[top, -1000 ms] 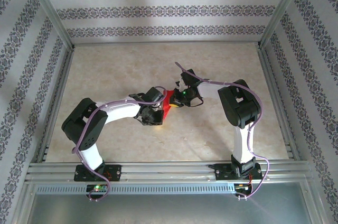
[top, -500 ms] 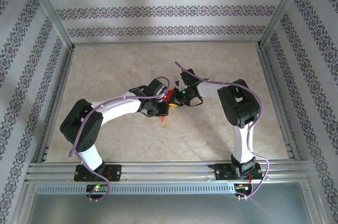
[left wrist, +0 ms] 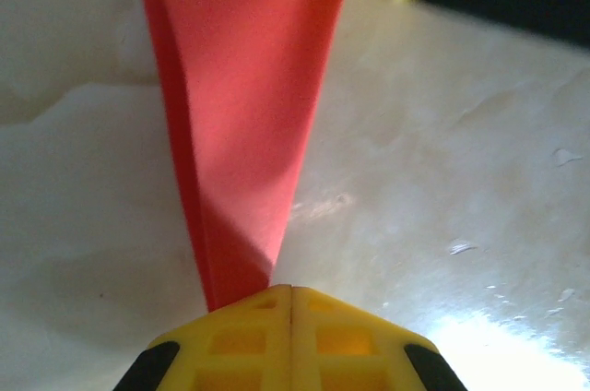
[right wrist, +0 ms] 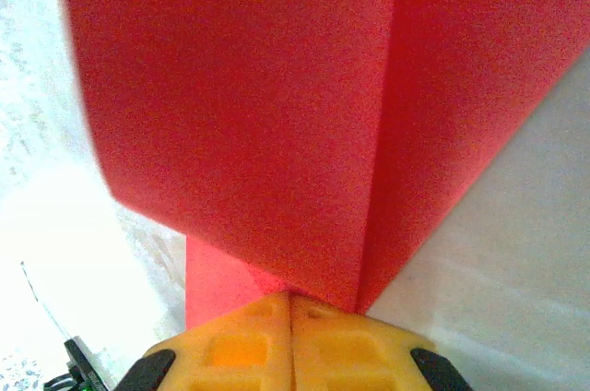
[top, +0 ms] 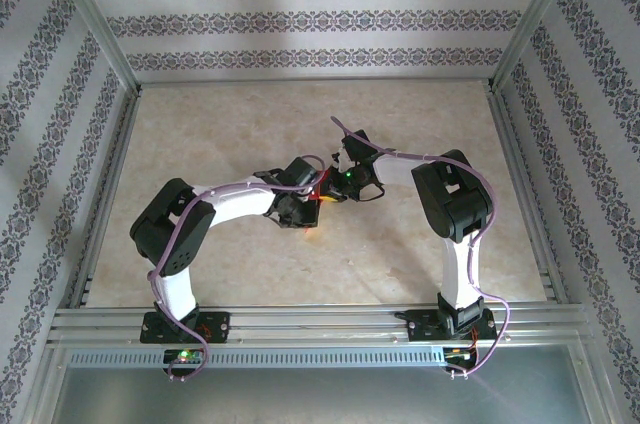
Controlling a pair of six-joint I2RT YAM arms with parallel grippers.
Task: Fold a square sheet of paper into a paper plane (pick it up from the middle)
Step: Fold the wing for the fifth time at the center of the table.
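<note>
The right arm holds, and the left presses on, the red paper (left wrist: 240,114) mid-table.
Left wrist: left gripper (left wrist: 291,291) closed tight, seemingly pressing on the paper's narrow end. Right wrist: right gripper (right wrist: 291,301) clamped on the creased fold. Top: the paper sits between the two grippers.

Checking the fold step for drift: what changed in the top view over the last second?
The left arm swung its wrist away from the bases and in toward the right gripper; its elbow went out left, then came back. The red paper showing between the wrists shrank from a broad patch to a sliver. Unchanged: the right arm pose; the left gripper and right gripper stay shut, only the right one holding the paper.
</note>
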